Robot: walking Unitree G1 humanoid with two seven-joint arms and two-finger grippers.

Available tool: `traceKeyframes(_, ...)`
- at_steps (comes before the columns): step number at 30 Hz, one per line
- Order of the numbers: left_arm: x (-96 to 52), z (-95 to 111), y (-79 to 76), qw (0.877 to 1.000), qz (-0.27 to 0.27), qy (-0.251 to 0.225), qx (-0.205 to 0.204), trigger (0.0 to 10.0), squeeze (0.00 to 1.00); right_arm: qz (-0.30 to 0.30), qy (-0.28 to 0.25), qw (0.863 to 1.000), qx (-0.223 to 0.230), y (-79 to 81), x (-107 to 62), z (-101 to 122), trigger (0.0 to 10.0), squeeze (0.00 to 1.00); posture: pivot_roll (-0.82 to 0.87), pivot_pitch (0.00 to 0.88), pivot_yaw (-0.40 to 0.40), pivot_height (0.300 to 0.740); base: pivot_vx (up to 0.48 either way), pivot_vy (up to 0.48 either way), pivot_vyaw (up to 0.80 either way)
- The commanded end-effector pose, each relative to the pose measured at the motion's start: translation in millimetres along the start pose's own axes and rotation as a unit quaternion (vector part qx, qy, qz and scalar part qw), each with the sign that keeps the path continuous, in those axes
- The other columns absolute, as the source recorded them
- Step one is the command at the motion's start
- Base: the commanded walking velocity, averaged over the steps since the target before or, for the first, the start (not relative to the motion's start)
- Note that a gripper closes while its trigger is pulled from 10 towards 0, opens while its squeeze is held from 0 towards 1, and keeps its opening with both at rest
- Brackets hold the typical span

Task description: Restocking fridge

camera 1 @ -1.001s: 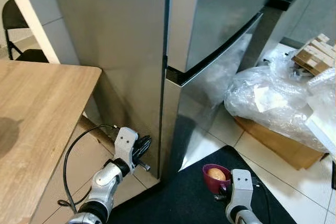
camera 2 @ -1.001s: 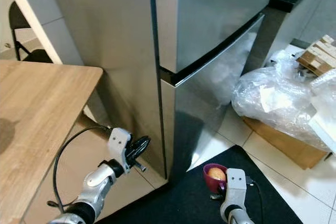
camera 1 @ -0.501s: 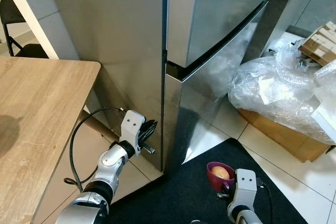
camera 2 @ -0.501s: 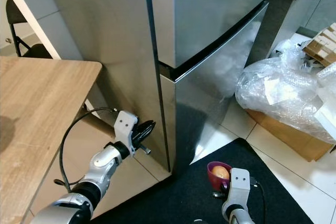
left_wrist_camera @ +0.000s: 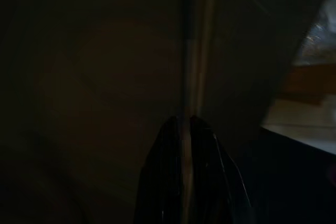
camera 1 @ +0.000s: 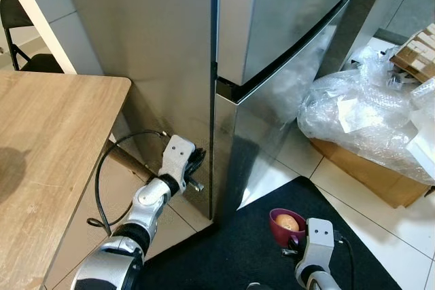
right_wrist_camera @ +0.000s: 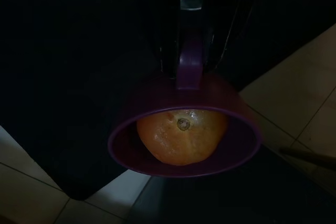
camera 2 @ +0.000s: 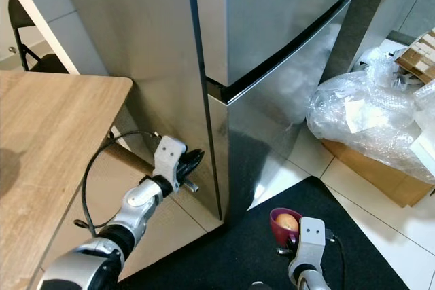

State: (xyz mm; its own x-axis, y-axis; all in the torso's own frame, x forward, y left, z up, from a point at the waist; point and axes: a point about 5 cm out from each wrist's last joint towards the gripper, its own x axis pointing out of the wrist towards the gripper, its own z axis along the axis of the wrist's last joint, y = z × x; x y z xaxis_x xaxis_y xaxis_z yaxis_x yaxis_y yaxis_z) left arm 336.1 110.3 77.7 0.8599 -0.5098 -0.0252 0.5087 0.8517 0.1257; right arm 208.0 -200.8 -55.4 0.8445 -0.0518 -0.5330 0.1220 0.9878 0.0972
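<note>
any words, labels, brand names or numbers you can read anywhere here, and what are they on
None can be read.
Tall stainless steel fridge: no brand badge or label on its doors or side.
Purple cup holding an orange fruit, in the right gripper: no print.
Crumpled clear plastic wrap holds a white paper slip, too small and blurred to read.

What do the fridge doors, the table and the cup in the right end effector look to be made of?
Fridge doors: brushed steel look, with soft streaky reflections of the plastic wrap. Table: wood or wood-look laminate, matte, with visible grain. Cup, held by its handle in the right end effector: probably purple plastic, smooth and opaque.
</note>
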Motion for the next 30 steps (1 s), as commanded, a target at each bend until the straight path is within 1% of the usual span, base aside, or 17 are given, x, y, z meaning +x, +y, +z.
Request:
traceKeyframes(1, -1.6, -2.6, 1.7, 1.0, 0.008, 0.008, 0.009, 10.0, 0.0, -0.005, -0.01, 1.0, 0.003, -1.9, -1.9, -0.3, 10.0, 0.0, -0.15, 0.186, 0.041, 0.74, 0.0, 0.0, 0.0)
traceKeyframes(4, -0.2, -0.5, 2.8, 1.0, 0.023, 0.003, 0.013, 10.0, 0.0, -0.006, -0.01, 1.0, 0.003, -2.4, -2.2, -0.6, 10.0, 0.0, -0.16, 0.186, 0.042, 0.74, 0.0, 0.0, 0.0)
traceKeyframes(8, 1.2, 0.4, 2.5, 0.999, 0.035, -0.001, 0.001, 10.0, 0.0, -0.006, -0.01, 1.0, 0.001, -3.5, -2.5, -0.6, 10.0, 0.0, -0.16, 0.184, 0.041, 0.74, 0.0, 0.0, 0.0)
traceKeyframes(15, 5.9, 0.5, -7.8, 1.0, 0.028, -0.003, -0.012, 10.0, 0.0, -0.007, -0.013, 1.0, -0.002, -5.4, -1.9, 1.6, 10.0, 0.0, -0.17, 0.184, 0.044, 0.74, 0.0, 0.0, 0.0)
traceKeyframes(23, 12.7, 6.4, -10.1, 0.999, 0.031, -0.007, -0.023, 10.0, 0.0, -0.007, -0.016, 1.0, -0.004, -6.3, -2.6, 1.7, 10.0, 0.0, -0.18, 0.191, 0.05, 0.74, 0.0, 0.0, 0.0)
traceKeyframes(30, 18.1, 10.6, -13.6, 1.0, 0.019, -0.005, -0.015, 10.0, 0.0, -0.008, -0.016, 1.0, -0.003, -7.1, -4.1, -0.4, 10.0, 0.0, -0.19, 0.195, 0.058, 0.74, 0.0, 0.0, 0.0)
